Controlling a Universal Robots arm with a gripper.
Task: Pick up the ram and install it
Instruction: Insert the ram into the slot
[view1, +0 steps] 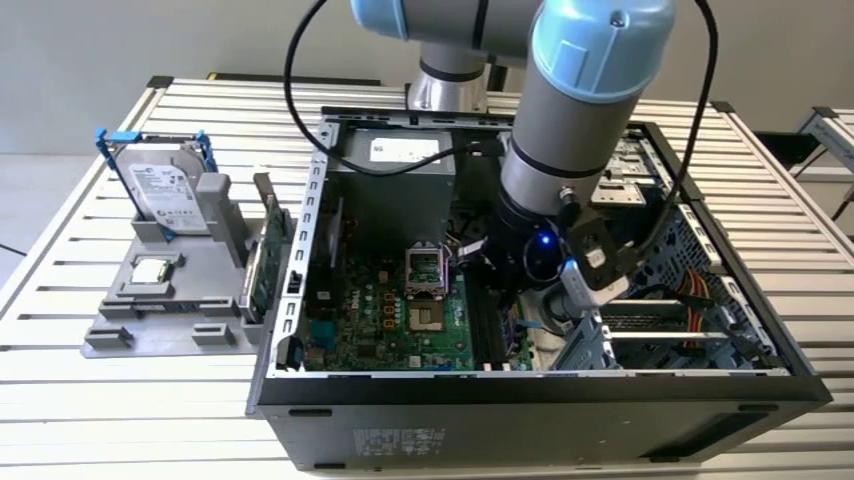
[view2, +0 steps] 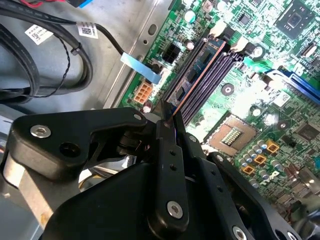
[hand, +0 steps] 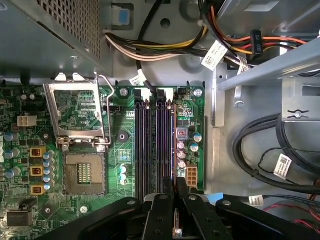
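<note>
One arm, one stick, four slots: your gripper (view1: 523, 268) is down inside the open computer case (view1: 534, 385) at the centre-right of the exterior view, low over the motherboard (view1: 387, 310). In both wrist views the jaws are clenched on the ram (view2: 186, 90), held on edge; in the second wrist view its thin copper-lined edge runs from the fingertips (view2: 165, 125) toward the upper right of the frame, along the memory slots (hand: 154, 145). In the first wrist view the gripper (hand: 176, 200) sits at the bottom centre, lined up with the right-hand pair of slots, the empty processor socket (hand: 84, 172) well apart at lower left.

You are in the install step: the pick-up is done, the seating not yet. Whether the stick already touches a slot cannot be told. By this reading, the next move calls for the edge to be squared to one slot along its full length and pressed straight down, clear of the cables (hand: 265, 150) at the right of the frame.
</note>
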